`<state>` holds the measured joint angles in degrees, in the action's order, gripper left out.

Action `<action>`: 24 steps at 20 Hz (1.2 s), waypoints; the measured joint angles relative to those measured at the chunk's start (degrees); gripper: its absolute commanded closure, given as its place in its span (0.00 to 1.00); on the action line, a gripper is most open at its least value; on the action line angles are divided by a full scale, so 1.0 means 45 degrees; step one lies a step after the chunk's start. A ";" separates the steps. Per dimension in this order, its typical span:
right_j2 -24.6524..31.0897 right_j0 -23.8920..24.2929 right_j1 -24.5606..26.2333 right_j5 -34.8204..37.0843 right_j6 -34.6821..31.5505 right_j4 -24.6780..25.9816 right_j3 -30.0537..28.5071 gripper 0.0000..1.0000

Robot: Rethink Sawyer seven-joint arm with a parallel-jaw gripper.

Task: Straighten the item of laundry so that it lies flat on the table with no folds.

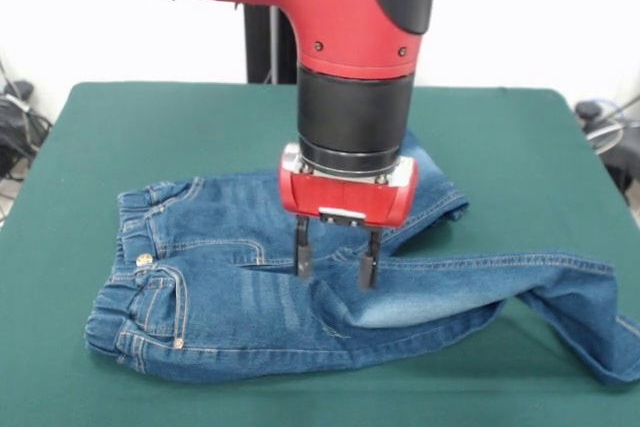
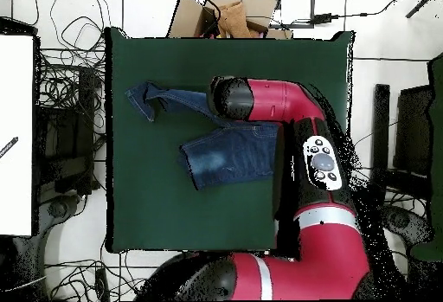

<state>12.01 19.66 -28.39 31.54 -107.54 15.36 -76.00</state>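
From across the surface [image 1: 120,127], the red arm comes straight down over the middle of the small blue denim jeans [image 1: 220,297]. The end effector [image 1: 337,259] has its two dark fingers spread apart, tips down at or just above the cloth near the crotch; nothing is held between them, so it reads as released. The jeans lie on their back, gathered waistband [image 1: 125,277] at the picture's left with the brass button [image 1: 144,260] showing. One leg [image 1: 560,297] runs out toward the right edge and twists near its end. The other leg [image 1: 430,197] is doubled up behind the end effector, with a fold at the knee. So the garment is far from flat: I judge the work as barely begun, with both legs left to pull straight and the seat to smooth.

From overhead, the jeans [image 2: 227,158] sit in the upper middle of the green surface [image 2: 156,221], well inside its edges. One leg [image 2: 160,99] reaches toward the upper left and ends in a crumpled cuff; a broader piece lies below it with a pale patch. The arm hides the end effector and the waistband here. Cables and boxes surround the surface.
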 measured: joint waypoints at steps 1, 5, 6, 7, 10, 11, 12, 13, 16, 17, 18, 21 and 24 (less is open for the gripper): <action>0.0055 0.0033 0.0003 0.0000 0.0000 0.0021 -0.0015 0.00; 0.0349 0.0318 -0.0022 0.0000 0.0000 0.0050 -0.0240 0.00; 0.0428 0.0417 -0.0028 0.0000 0.0000 0.0050 -0.0286 0.00; 0.0455 0.0474 -0.0032 0.0000 0.0000 0.0055 -0.0310 0.00; 0.0509 0.0661 -0.0072 0.0000 0.0000 0.0063 -0.0398 0.00; 0.0567 0.0816 -0.0136 0.0000 0.0000 0.0065 -0.0502 0.00; 0.0606 0.0896 -0.0178 0.0000 0.0000 0.0065 -0.0562 0.00; 0.0643 0.0962 -0.0211 0.0000 0.0000 0.0065 -0.0609 0.00; 0.0850 0.1356 -0.0358 -0.0003 0.0000 0.0065 -0.0856 0.00; 0.0883 0.1465 -0.0392 0.0000 0.0000 0.0068 -0.0942 0.00; 0.0914 0.1587 -0.0430 0.0000 0.0000 0.0071 -0.1040 0.00; 0.0973 0.1831 -0.0516 0.0000 0.0000 0.0071 -0.1164 0.00; 0.1034 0.2011 -0.0576 0.0000 0.0000 0.0071 -0.1191 0.00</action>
<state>16.66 28.71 -30.98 31.54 -107.54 15.68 -81.36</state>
